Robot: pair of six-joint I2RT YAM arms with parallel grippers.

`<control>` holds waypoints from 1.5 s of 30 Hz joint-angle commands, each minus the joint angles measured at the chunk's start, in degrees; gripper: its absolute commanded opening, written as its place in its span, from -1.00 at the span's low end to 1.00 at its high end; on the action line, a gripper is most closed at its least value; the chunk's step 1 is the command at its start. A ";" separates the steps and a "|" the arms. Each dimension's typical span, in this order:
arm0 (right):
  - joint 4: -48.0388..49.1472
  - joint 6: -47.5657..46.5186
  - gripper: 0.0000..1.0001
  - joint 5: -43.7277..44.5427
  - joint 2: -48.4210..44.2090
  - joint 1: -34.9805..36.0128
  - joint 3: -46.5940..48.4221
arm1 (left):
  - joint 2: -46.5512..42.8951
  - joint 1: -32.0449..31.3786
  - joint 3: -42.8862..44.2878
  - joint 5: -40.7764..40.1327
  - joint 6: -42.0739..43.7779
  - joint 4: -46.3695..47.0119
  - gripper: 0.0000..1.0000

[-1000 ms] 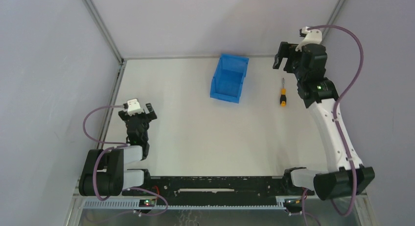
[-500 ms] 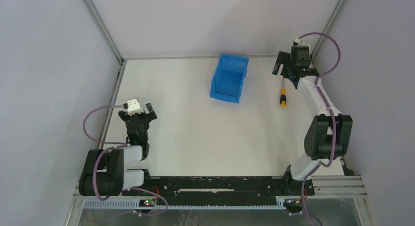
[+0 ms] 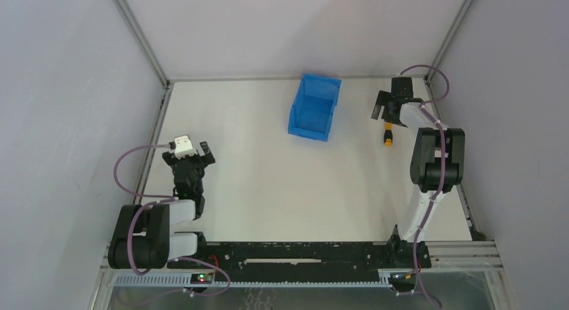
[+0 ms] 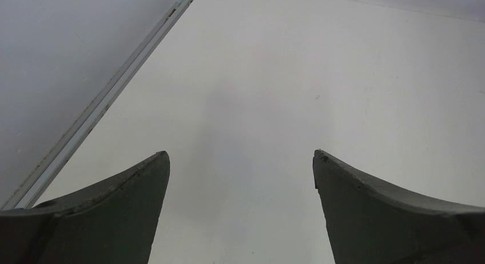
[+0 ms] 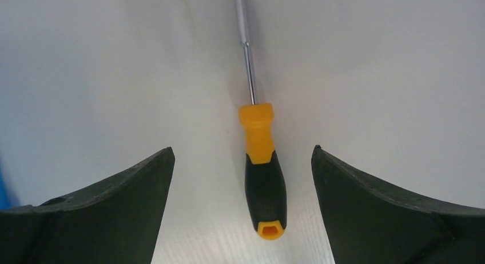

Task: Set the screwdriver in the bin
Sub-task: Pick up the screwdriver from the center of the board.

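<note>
Lying near the table's (image 3: 268, 182) right edge, the screwdriver (image 5: 264, 184) sits under the right gripper (image 3: 386, 117), which is spread wide and empty. The bin (image 3: 315, 88) stands well apart to its left. The gripper has dropped closer since a second ago.

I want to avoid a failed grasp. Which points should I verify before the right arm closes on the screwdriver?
1. Right gripper open: ok.
2. Screwdriver handle between its fingers: ok, roughly centred in the wrist view.
3. Fingers low enough to grip: cannot tell.
4. Screwdriver lying flat on the table, nothing touching it: ok.
5. Blue bin upright, opening upward: ok.
6. Left gripper away from the bin: ok.
</note>
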 commanded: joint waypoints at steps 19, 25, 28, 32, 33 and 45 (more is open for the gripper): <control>-11.94 1.07 -0.05 -5.97 12.33 -3.26 11.58 | -0.53 -0.30 2.12 -0.81 1.40 1.82 1.00; -12.19 1.10 -0.57 -6.07 12.30 -3.25 11.75 | -0.48 -0.30 2.13 -0.83 1.41 1.80 1.00; -12.16 1.39 -0.64 -6.13 10.57 -3.30 12.03 | -0.48 -0.30 2.17 -0.86 1.40 1.80 1.00; -12.99 1.60 -0.68 -5.98 6.99 -3.09 13.04 | -0.48 -0.30 2.15 -0.79 1.40 1.80 1.00; -13.41 1.52 -0.68 -5.86 5.88 -2.98 13.39 | -0.48 -0.30 2.13 -0.82 1.43 1.80 1.00; -20.18 -0.33 -0.68 -2.95 -4.10 -0.49 20.24 | -0.50 -0.30 2.16 -0.81 1.40 1.81 1.00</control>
